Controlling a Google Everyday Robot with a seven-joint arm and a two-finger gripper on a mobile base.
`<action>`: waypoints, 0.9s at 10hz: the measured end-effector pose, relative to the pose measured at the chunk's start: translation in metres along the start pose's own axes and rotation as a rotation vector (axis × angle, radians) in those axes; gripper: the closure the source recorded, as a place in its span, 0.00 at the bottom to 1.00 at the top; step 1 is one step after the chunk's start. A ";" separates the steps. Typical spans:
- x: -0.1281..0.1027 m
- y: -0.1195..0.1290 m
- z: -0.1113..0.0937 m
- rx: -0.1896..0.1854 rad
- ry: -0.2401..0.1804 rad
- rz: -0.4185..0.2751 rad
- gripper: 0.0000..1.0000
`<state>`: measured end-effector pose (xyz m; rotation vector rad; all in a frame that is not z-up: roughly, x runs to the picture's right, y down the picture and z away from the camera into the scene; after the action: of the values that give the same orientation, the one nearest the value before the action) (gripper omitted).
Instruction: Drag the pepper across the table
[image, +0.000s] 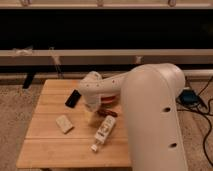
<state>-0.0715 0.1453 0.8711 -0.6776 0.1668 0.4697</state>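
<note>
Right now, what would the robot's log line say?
gripper: low over table, beside pepper | pepper: lying on table, next to bottle | contact: cannot tell

Speckled carpet (15, 115) and trailing cables (202, 107) are suggesting an office-like lab; the claw (91, 111) is hanging low over the tabletop (45, 145).
</note>
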 end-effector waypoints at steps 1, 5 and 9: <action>0.001 -0.003 0.005 -0.004 0.012 0.005 0.22; 0.007 -0.012 0.011 0.000 0.037 0.015 0.59; 0.008 -0.011 0.011 0.008 0.050 0.001 0.97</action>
<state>-0.0591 0.1474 0.8837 -0.6816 0.2163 0.4532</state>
